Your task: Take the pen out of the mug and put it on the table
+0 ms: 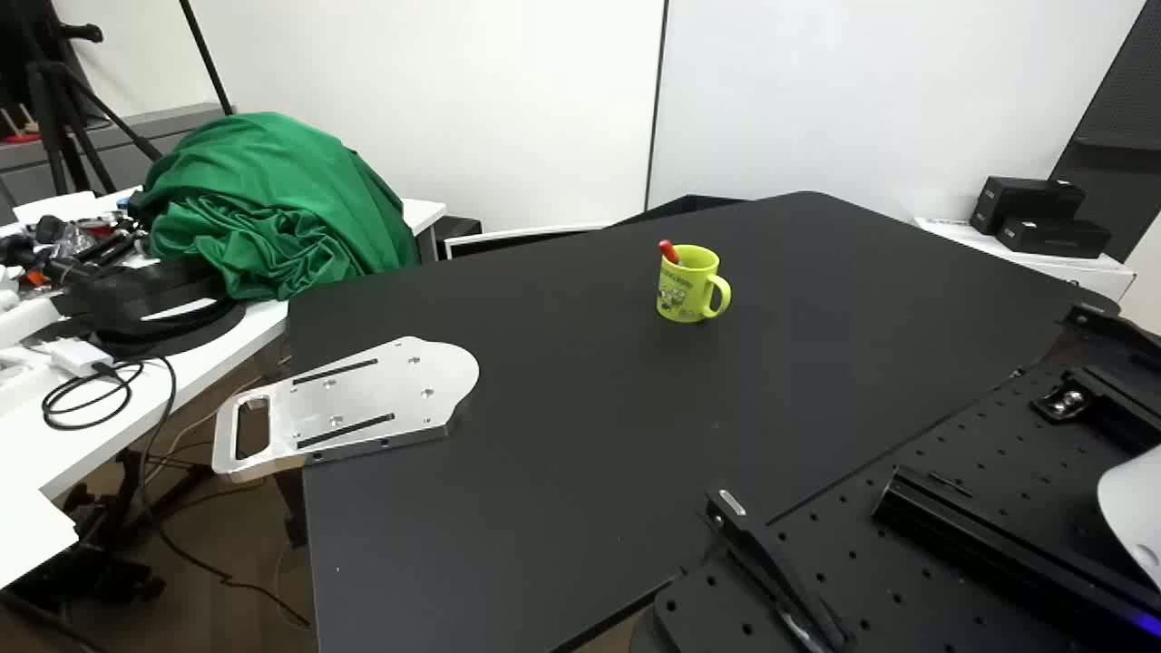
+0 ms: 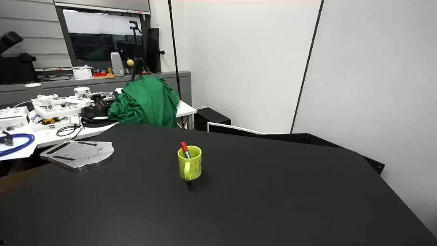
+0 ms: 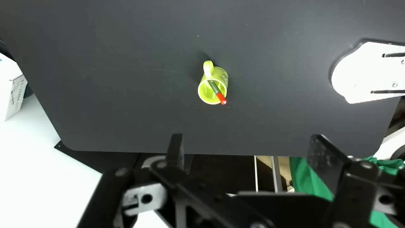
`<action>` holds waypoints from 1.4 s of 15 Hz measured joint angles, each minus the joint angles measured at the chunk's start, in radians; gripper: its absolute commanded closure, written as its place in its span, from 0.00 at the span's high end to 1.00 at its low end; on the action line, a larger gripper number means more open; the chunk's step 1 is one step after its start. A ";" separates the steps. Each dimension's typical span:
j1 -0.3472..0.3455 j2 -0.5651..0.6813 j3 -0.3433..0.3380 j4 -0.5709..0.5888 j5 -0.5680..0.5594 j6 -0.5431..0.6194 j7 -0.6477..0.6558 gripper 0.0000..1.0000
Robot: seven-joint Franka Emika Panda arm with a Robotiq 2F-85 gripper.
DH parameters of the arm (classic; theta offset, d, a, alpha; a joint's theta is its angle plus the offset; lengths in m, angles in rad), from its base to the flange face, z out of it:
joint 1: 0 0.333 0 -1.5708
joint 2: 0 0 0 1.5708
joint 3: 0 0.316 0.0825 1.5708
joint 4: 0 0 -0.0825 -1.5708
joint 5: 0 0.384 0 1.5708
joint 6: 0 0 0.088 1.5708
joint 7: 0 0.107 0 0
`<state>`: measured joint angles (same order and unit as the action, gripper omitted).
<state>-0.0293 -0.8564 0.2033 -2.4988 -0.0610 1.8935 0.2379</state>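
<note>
The yellow-green mug stands upright on the black table; it also shows in an exterior view and the wrist view. The pen leans inside the mug with its red end above the rim; its lower part is hidden. In the wrist view the pen shows a dark grey part and a red end. My gripper is open and empty, its two fingers wide apart. It is away from the mug, which shows above the fingers in the wrist view. The gripper is outside both exterior views.
A silver metal plate lies at the table's edge and overhangs it. A green cloth lies on the cluttered white desk beside the table. A black perforated board adjoins the table. A white wall stands behind.
</note>
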 measured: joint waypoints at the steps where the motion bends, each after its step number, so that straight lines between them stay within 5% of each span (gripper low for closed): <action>1: 0.000 0.000 0.000 0.000 0.000 0.000 0.000 1.00; 14: -0.003 0.013 -0.030 -0.003 -0.071 0.034 -0.058 1.00; 18: -0.043 0.093 -0.150 -0.003 -0.167 0.200 -0.189 1.00; 21: -0.040 0.218 -0.314 0.035 -0.144 0.302 -0.414 1.00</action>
<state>-0.0695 -0.6388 -0.1110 -2.4640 -0.2054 2.1957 -0.1763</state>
